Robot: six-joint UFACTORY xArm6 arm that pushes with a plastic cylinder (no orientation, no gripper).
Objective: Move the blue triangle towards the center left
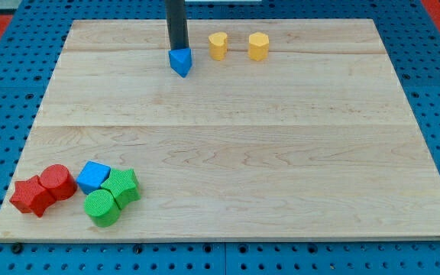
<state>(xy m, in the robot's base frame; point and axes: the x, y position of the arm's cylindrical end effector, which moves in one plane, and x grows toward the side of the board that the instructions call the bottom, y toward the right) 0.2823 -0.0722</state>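
The blue triangle lies near the view's top, left of centre, on the wooden board. My dark rod comes down from the top edge, and my tip touches the triangle's upper edge, just behind it.
Two yellow blocks, one heart-like and one hexagonal, sit right of the triangle. At the bottom left are a red star, a red cylinder, a blue cube, a green star and a green cylinder.
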